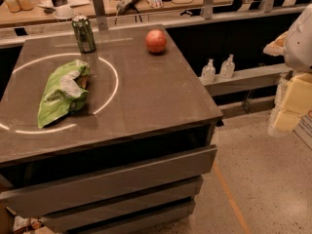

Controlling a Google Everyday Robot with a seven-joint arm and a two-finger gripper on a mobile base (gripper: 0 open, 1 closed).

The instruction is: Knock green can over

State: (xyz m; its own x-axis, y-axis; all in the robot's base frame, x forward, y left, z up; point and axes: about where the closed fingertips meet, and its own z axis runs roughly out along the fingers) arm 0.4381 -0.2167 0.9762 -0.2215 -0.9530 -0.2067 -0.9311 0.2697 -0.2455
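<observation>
The green can (84, 33) stands upright near the far left edge of the dark table (146, 96). It is dark green with a silver top rim. My gripper (290, 104) shows as a blurred pale yellow shape at the right edge of the view, below a white arm part (300, 40). It is off the table, well to the right of it, and far from the can. Nothing shows in it.
A red apple (156, 41) sits near the far right corner of the table, right of the can. A light green and white snack bag (63, 91) lies on the left. Two small clear bottles (218, 68) stand on a ledge behind. A cluttered wooden desk (117, 4) runs along the back.
</observation>
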